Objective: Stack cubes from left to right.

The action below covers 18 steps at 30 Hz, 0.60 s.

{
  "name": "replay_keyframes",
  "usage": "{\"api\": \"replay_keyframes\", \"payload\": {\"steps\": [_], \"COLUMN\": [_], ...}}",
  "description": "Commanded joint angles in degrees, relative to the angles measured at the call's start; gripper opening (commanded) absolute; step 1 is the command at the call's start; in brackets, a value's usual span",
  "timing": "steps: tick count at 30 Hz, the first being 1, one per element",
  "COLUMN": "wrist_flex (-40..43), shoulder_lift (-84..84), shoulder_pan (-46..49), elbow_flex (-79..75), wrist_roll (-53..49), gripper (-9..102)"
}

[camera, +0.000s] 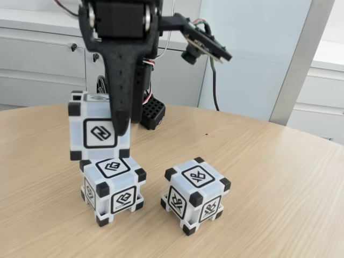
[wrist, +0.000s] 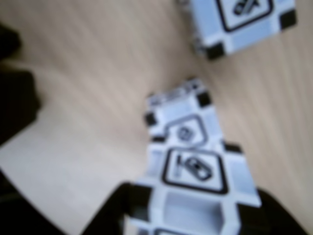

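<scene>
Clamped in the black two-finger hand: a white translucent plastic cube with black corner blocks and a black-framed square glyph on each face, gripped from above, one finger down across its front face in the fixed view, the other hidden behind. Held just above a second like cube standing on the pale wood-grain counter, set slightly back and left of that lower cube in the fixed view; whether touching its top or a hair apart, cannot tell. Lower cube taken as landmark: third matching cube to its right on the counter, near but clearly apart, turned corner-on toward the camera. Behind the lower cube, at the arm's foot, a black perforated block. In the blurred wrist view, held cube large at bottom between dark fingers, lower cube peeking out just beyond it, third cube at top right.
</scene>
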Motion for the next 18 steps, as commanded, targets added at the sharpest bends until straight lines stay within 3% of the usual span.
{"api": "replay_keyframes", "payload": {"steps": [1,18], "wrist_flex": [0.70,0.70], "shoulder_lift": [0.00,-0.09], "shoulder_pan": [-0.44,-3.60], "elbow_flex": [-0.79,-0.62], "wrist_roll": [-1.49,-14.85], "gripper": [0,0]}}
